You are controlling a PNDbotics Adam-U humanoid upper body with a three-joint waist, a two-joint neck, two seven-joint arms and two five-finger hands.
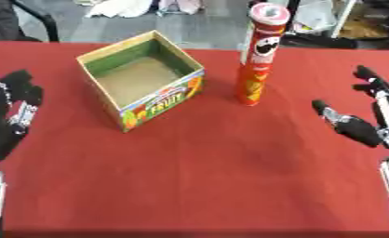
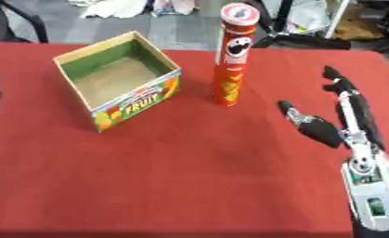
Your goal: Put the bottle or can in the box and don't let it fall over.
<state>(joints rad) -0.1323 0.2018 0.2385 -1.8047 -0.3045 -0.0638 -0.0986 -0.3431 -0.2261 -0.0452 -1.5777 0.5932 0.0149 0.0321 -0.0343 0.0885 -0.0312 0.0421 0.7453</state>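
Both hands wait apart: right hand [image 2: 344,122] fingers spread by the table's [image 1: 214,176] right edge, left hand [image 1: 15,109] relaxed at the left. Chip can [image 1: 259,56] stands upright beside the empty box [image 1: 161,103], ungrasped. Next: reach, wrap the tube, lift straight.

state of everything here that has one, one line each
chips can: upright on the red tablecloth, lid on, right of the box, not held
box: open on top, nothing inside, sitting flat
left hand: open, resting at the left edge, holds nothing
right hand: open, thumb apart from the fingers, right of the can, not touching it
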